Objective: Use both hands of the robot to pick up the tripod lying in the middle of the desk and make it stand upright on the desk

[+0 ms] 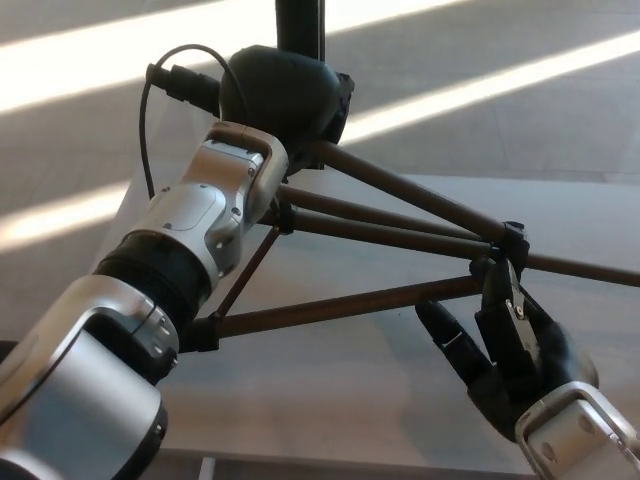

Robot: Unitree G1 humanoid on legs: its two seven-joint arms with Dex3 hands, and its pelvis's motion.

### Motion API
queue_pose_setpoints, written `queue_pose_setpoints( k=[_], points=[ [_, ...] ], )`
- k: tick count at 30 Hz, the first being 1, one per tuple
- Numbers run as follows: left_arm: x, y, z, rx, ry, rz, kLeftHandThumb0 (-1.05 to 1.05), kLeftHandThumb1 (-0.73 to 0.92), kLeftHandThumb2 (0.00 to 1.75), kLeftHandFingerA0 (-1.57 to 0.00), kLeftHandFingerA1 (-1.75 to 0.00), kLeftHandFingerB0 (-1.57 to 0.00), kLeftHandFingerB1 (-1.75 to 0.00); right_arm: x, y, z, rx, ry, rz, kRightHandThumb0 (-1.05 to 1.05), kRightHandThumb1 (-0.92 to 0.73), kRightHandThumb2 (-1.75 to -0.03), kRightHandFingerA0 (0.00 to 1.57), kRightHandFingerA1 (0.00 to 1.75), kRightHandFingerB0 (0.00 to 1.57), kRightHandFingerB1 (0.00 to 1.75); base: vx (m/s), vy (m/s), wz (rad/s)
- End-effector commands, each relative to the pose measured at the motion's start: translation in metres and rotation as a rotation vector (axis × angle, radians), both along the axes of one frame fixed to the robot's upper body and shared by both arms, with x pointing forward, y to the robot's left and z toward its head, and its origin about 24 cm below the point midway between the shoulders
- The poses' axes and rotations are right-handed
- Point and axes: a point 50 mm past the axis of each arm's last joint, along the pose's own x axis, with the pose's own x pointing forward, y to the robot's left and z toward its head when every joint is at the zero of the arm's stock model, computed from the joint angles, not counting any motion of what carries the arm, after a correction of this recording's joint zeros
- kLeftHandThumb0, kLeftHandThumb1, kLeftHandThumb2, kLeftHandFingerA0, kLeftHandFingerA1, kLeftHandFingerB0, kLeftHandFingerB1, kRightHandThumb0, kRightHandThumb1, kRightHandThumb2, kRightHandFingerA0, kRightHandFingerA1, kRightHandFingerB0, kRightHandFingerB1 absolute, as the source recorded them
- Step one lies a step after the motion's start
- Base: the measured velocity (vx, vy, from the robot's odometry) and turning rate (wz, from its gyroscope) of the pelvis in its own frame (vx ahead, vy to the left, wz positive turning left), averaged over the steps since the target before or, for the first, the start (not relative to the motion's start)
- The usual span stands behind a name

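Tripod (380, 235) is off the desk (330, 400), its hub up at 12 o'clock with the left hand (285, 100) clamped round it, legs fanning toward 3. Looks stiff, light-ish and top-heavy, with thin slick legs, so hub plus leg joint seem like the best holds. Right hand (505, 345) at 4 o'clock has fingers spread, touching that joint, not closed; no containers anywhere.

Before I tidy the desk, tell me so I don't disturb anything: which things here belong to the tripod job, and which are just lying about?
Belongs to the job:
- tripod
- left robot hand, closed around the tripod's top
- right robot hand, open, fingers reaching up at a leg joint
- desk, where the tripod must stand

Just lying about:
- nothing else visible on the desk
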Motion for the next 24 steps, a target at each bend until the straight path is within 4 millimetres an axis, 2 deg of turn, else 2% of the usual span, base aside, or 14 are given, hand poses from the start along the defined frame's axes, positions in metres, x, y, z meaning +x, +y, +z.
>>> queue_pose_setpoints(
  k=[1,2,3,4,6,7,9,12,14,15,17,18,19,24],
  points=[
    [0.0,-0.003,0.02,-0.014,-0.077,-0.007,-0.2,0.63,0.86,-0.91,-1.45,-0.79,-0.97,0.003,-0.001,-0.006,0.004,0.003,-0.054,-0.58,-0.75,-0.62,0.4,0.77,0.46,0.49,0.0,0.0,0.0],
    [0.0,-0.003,0.02,-0.014,-0.077,-0.007,-0.2,0.63,0.86,-0.91,-1.45,-0.79,-0.97,0.003,-0.001,-0.006,0.004,0.003,-0.055,-0.58,-0.75,-0.62,0.4,0.77,0.46,0.49,0.0,0.0,0.0],
    [0.0,-0.003,0.022,-0.022,-0.08,-0.011,-0.19,0.63,0.85,-0.91,-1.43,-0.79,-0.96,0.003,0.001,-0.013,-0.006,0.034,-0.059,-0.64,-0.61,-0.75,0.45,0.75,0.45,0.53,0.0,0.0,0.0],
    [0.0,-0.005,0.023,-0.026,-0.085,-0.018,-0.19,0.63,0.86,-0.9,-1.47,-0.8,-0.96,0.002,0.002,-0.015,0.001,0.047,-0.064,-0.59,-0.73,-0.62,0.44,0.77,0.49,0.48,0.0,0.0,0.0],
    [0.0,-0.006,0.027,-0.025,-0.091,-0.019,-0.23,0.65,0.89,-0.9,-1.57,-0.8,-1.01,0.0,0.005,-0.022,-0.012,0.067,-0.058,-0.58,-0.75,-0.62,0.44,0.8,0.46,0.47,0.0,0.0,0.0],
    [0.0,-0.006,0.03,-0.027,-0.099,-0.02,-0.21,0.6,0.89,-0.9,-1.64,-0.78,-1.14,-0.002,0.008,-0.029,-0.032,0.093,-0.055,-0.59,-0.74,-0.62,0.48,0.78,0.49,0.47,0.0,0.0,0.0],
    [0.0,-0.007,0.033,-0.034,-0.113,-0.028,-0.21,0.6,0.89,-0.9,-1.64,-0.78,-1.14,-0.004,0.011,-0.033,-0.049,0.113,-0.061,-0.59,-0.74,-0.62,0.48,0.78,0.49,0.47,0.0,0.0,0.0],
    [0.001,-0.006,0.044,-0.021,-0.113,-0.016,-0.23,0.63,0.9,-0.9,-1.4,-0.79,-0.94,-0.012,0.019,-0.047,-0.037,0.154,-0.034,-0.58,-0.73,-0.62,0.4,0.83,0.47,0.5,0.0,0.0,0.0],
    [0.001,-0.006,0.044,-0.021,-0.113,-0.016,-0.23,0.63,0.9,-0.9,-1.4,-0.79,-0.94,-0.012,0.019,-0.047,-0.038,0.152,-0.035,-0.58,-0.73,-0.62,0.4,0.83,0.47,0.5,0.0,0.0,0.0],
    [0.002,-0.005,0.048,-0.026,-0.108,-0.015,-0.23,0.61,0.91,-0.92,-1.36,-0.76,-0.87,-0.02,0.024,-0.055,-0.085,0.187,0.001,-0.61,-0.73,-0.62,0.44,0.87,0.5,0.51,0.0,0.0,0.0],
    [0.001,-0.008,0.051,-0.032,-0.116,-0.021,-0.21,0.6,0.95,-0.9,-1.41,-0.81,-0.9,-0.027,0.026,-0.062,-0.085,0.202,0.013,-0.62,-0.73,-0.62,0.43,0.85,0.49,0.51,0.0,0.0,0.0],
    [0.002,-0.009,0.053,-0.019,-0.113,-0.021,-0.2,0.58,0.94,-0.93,-1.34,-0.79,-0.85,-0.031,0.028,-0.067,-0.095,0.22,0.018,-0.62,-0.73,-0.62,0.45,0.84,0.51,0.51,0.0,0.0,0.0],
    [0.001,-0.01,0.053,-0.024,-0.115,-0.025,-0.19,0.58,0.96,-0.91,-1.44,-0.81,-0.95,-0.032,0.029,-0.068,-0.1,0.223,0.018,-0.62,-0.73,-0.62,0.46,0.86,0.52,0.51,0.0,0.0,0.0],
    [0.0,-0.017,0.056,-0.049,-0.132,-0.044,-0.22,0.56,0.98,-0.9,-1.53,-0.81,-0.98,-0.026,0.026,-0.065,-0.097,0.202,0.013,-0.64,-0.73,-0.62,0.44,0.83,0.51,0.5,0.0,0.0,0.0]
  ],
)
